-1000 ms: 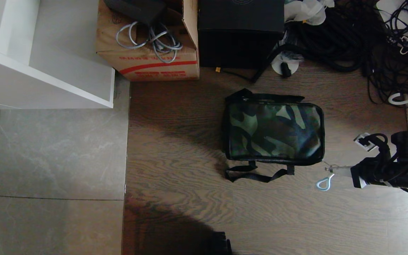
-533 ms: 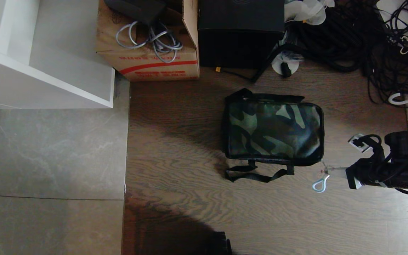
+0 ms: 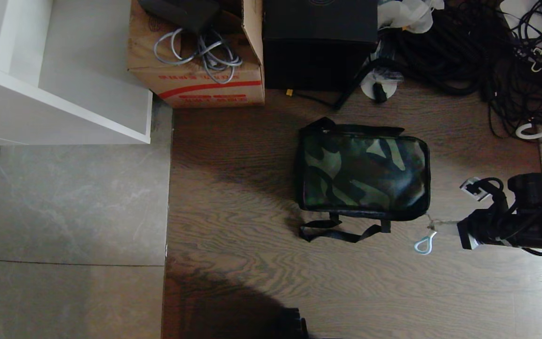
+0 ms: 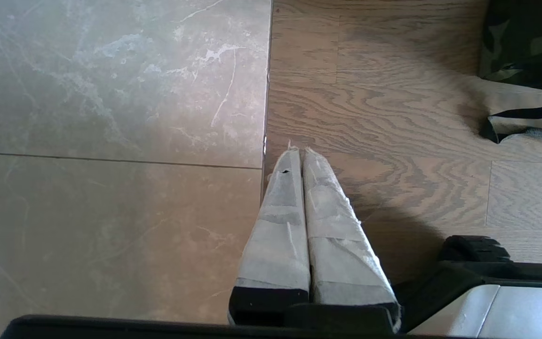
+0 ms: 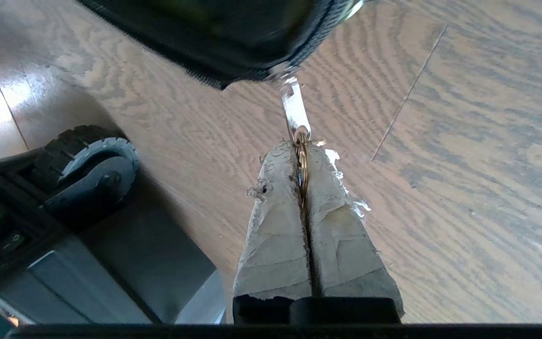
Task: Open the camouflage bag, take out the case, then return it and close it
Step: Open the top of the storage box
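- Since a second ago, the right end effector (image 3: 442,227) has edged left toward the camouflage bag (image 3: 364,170), clamped on the zipper pull ring (image 5: 302,155).
- Bag lies zipped on the wooden floor (image 3: 252,263), near the cardboard carton (image 3: 195,70).
- Left end effector (image 4: 298,153) hangs pressed together above the floor.

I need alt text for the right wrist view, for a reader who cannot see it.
The right gripper is shut on a metal ring attached to the zipper pull of the camouflage bag, which lies on the wooden floor.
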You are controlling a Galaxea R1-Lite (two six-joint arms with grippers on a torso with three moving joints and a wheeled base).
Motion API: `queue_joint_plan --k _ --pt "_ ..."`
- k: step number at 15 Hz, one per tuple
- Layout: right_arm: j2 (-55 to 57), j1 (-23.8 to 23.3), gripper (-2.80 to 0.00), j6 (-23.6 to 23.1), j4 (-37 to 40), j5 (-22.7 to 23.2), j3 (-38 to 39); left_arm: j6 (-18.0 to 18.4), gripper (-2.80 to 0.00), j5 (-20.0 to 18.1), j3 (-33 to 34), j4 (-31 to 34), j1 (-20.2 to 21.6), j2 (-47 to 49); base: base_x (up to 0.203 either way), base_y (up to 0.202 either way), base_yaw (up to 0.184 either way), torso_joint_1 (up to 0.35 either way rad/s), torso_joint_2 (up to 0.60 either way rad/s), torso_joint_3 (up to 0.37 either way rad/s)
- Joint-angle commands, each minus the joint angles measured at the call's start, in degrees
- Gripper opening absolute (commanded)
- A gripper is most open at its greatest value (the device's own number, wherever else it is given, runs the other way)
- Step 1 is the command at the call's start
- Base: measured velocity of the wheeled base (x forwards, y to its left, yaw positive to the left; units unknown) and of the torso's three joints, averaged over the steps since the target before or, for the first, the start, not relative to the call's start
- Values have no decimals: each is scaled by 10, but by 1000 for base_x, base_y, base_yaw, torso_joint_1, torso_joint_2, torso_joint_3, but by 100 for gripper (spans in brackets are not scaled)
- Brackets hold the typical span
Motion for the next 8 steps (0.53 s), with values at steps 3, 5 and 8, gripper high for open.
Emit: queue_joint_plan --k 3,5,8 --pt "24 -2 -280 -2 0 2 -29 0 -280 0 0 0 0 0 0 0 0 0 0 0" --pt "32 -2 -280 -3 4 3 -44 0 -280 0 0 0 0 1 0 0 0 0 0 0" --pt "40 -2 -280 0 30 3 -76 0 -280 0 0 0 0 1 0 0 0 0 0 0"
